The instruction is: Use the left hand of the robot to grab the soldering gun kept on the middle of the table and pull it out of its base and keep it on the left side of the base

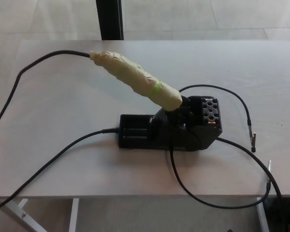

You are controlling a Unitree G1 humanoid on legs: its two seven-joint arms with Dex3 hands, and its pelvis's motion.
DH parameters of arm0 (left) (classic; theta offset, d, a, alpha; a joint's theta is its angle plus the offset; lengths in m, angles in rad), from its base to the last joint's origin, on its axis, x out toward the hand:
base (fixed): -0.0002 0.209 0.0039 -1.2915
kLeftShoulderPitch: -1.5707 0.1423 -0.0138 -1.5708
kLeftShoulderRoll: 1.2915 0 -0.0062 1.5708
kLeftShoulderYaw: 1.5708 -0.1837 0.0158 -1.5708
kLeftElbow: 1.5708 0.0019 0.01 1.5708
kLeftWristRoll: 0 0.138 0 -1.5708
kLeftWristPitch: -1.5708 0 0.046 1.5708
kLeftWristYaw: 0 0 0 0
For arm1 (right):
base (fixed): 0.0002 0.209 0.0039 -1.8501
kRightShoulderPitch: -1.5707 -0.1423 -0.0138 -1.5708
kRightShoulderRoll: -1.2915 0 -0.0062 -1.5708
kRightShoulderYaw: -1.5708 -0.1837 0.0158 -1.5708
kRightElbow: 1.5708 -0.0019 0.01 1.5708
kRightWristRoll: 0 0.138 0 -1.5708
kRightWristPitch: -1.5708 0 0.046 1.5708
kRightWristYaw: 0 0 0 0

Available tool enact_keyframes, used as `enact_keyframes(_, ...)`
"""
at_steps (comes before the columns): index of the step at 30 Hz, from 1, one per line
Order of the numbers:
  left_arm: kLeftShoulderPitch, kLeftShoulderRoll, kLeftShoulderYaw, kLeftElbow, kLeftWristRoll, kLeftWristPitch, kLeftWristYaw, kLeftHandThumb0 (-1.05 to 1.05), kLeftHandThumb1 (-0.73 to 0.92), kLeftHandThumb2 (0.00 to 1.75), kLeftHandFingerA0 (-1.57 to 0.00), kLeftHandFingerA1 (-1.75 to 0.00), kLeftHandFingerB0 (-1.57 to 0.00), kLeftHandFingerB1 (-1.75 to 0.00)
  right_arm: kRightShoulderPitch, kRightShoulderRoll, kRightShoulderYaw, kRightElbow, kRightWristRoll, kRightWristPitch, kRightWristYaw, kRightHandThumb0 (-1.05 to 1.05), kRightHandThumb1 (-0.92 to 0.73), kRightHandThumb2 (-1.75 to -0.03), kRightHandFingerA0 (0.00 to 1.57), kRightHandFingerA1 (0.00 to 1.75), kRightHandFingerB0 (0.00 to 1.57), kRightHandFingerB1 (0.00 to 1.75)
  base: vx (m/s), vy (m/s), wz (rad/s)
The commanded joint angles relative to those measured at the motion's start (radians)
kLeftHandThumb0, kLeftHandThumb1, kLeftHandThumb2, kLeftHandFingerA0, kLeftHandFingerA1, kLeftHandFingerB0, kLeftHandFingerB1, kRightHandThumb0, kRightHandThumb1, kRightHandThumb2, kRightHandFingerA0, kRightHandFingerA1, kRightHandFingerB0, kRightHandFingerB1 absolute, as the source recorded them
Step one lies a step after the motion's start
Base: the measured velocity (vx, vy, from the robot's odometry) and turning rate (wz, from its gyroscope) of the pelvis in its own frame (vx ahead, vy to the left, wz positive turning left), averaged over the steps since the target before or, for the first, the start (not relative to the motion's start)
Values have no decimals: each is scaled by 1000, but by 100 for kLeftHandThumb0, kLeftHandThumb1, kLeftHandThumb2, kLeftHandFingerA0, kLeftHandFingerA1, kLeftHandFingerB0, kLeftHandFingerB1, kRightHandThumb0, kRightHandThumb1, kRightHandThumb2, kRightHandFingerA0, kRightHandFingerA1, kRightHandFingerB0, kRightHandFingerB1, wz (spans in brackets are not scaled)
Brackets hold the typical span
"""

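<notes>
A thin black cable (217,205) loops over the near edge of the pale matte wooden table (63,106). Mid-table sits the black plastic base (169,133), blocky, with a grid of round holes at its right end. The soldering gun (135,82) stands tilted in it, its handle wrapped in wrinkled cream tape with a green mark. Neither robot hand shows, so the fingers cannot be judged. No writing is readable.

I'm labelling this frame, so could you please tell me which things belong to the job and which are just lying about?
Job: soldering gun, seated tilted in its base; table.
Lying about: loose black leads, black post behind the table. No robot hand in view.
</notes>
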Motion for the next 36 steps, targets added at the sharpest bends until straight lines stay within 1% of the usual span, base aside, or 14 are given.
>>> enact_keyframes(1,-351,16,-372,-134,397,-134,16,-58,75,62,-20,-58,-25,-45,10,-38,-17,30,33,-42,36,-52,-49,-87,53,67,34,50,0,0,0)
enact_keyframes(3,-366,35,-458,-153,462,-147,-29,-57,70,61,-19,-49,-26,-37,11,-42,-15,31,31,-47,42,-55,-51,-87,51,66,33,49,0,0,0)
enact_keyframes(7,-387,3,-557,-134,488,-232,-34,-63,65,60,-29,-58,-34,-40,7,-43,-19,36,34,-46,44,-54,-51,-86,50,65,33,49,0,0,0)
enact_keyframes(13,-410,-53,-675,-109,487,-270,-34,-62,67,60,-27,-62,-35,-43,0,-47,-7,35,23,-44,37,-55,-50,-87,51,66,34,49,0,0,0)
enact_keyframes(14,-413,-54,-682,-105,483,-278,-28,-63,67,60,-28,-63,-35,-45,-2,-46,-6,30,22,-41,34,-49,-63,-59,56,59,42,34,0,0,0)
enact_keyframes(15,-419,-56,-699,-101,488,-277,-22,-63,67,60,-28,-63,-36,-44,-4,-48,2,32,13,-42,28,-52,-50,-87,52,66,34,50,0,0,0)
enact_keyframes(16,-424,-56,-708,-94,490,-284,-18,-63,67,60,-28,-63,-36,-45,-5,-48,-4,31,19,-40,31,-48,-63,-59,57,59,42,34,0,0,0)
enact_keyframes(17,-431,-58,-721,-85,486,-281,-22,-63,67,60,-27,-64,-35,-46,-9,-49,-10,32,26,-35,35,-52,-49,-87,52,66,34,49,0,0,0)
enact_keyframes(24,-433,-38,-784,-62,499,-280,-22,-61,70,61,-29,-60,-37,-42,-27,-52,-11,32,29,-33,39,-55,-50,-87,51,66,35,49,0,0,0)
enact_keyframes(25,-419,-28,-811,-63,511,-285,-41,-64,77,63,-26,-56,-33,-40,-24,-56,-2,27,20,-43,49,-56,-52,-87,50,65,34,49,0,0,0)
enact_keyframes(33,-406,-34,-842,-26,516,-333,-22,-61,77,63,-29,-56,-35,-41,-45,-59,7,28,16,-39,47,-52,-50,-87,52,66,33,50,0,0,0)
enact_keyframes(34,-403,-30,-842,-35,510,-318,-49,-61,79,64,-26,-55,-33,-40,-48,-59,6,24,19,-36,48,-48,-63,-59,57,60,41,35,0,0,0)
enact_keyframes(35,-394,-16,-845,-59,507,-287,-96,-66,86,66,-21,-54,-27,-39,-50,-60,9,26,17,-40,49,-53,-50,-88,51,65,32,49,0,0,0)
enact_keyframes(36,-383,-8,-845,-69,505,-270,-123,-67,86,66,-18,-55,-26,-39,-52,-60,8,27,20,-38,53,-52,-49,-87,52,66,34,50,0,0,0)
